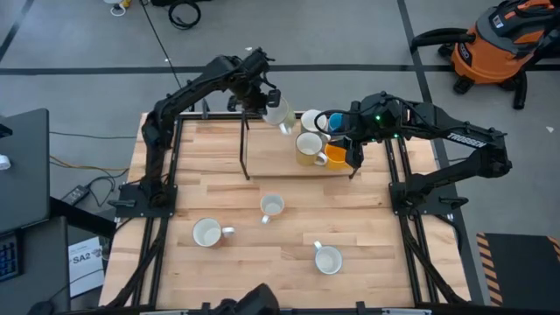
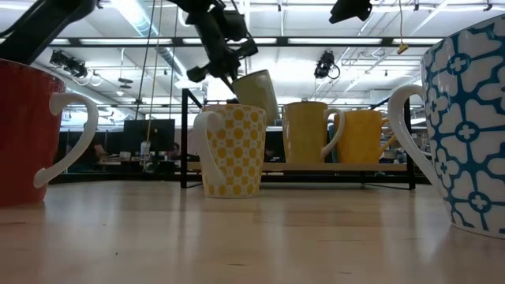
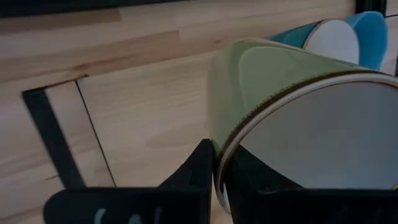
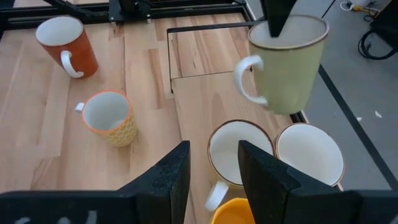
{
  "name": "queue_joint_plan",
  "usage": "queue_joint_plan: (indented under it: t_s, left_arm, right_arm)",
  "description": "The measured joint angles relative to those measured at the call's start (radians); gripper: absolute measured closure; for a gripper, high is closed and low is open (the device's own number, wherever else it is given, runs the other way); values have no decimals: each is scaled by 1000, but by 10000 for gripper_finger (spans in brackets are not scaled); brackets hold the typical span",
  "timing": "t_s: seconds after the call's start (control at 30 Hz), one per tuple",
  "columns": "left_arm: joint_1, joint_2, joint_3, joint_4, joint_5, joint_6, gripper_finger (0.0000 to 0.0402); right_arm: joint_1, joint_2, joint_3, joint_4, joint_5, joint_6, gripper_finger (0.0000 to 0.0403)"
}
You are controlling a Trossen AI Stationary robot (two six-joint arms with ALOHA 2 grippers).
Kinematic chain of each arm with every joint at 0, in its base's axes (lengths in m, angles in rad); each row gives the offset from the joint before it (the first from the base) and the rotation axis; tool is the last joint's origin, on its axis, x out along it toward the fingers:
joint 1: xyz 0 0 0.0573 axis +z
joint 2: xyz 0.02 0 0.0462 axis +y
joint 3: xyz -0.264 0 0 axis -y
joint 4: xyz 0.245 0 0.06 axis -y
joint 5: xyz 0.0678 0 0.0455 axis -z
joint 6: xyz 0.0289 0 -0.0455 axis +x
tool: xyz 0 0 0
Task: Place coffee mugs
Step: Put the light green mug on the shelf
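A pale green coffee mug (image 1: 280,115) hangs over the far left of a light wooden board (image 1: 271,153), with my left gripper (image 1: 270,99) shut on it. On the board stand a teal mug (image 1: 311,120), a blue one (image 1: 335,121), a cream one (image 1: 308,148) and an orange one (image 1: 338,158). My right gripper (image 4: 214,167) hovers open above the cream mug (image 4: 239,148), touching nothing. Three more mugs stand upright on the table: one with yellow dots (image 4: 111,118), a red one (image 4: 65,42) and a blue-patterned one (image 2: 472,126). My left gripper pinches the green mug's rim (image 3: 219,163), one finger inside the mug and one outside against its wall. The fingers (image 4: 277,15) come from above, pointing down. The mug hangs below them, tilted, clear of the board, its handle (image 4: 246,78) out to one side.
A thin black frame (image 1: 244,149) stands around the board. The board's left half (image 4: 202,102) lies bare beside the standing mugs. A computer desk (image 1: 22,166) is left of the table and an orange shop vacuum (image 1: 494,48) stands on the floor beyond.
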Motion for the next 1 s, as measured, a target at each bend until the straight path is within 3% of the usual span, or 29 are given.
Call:
queue_joint_plan:
  t_s: [1.0]
  left_arm:
    - [-17,137,0,-4,23,-246,372]
  right_arm:
    - [0,0,0,0,-3,1,262]
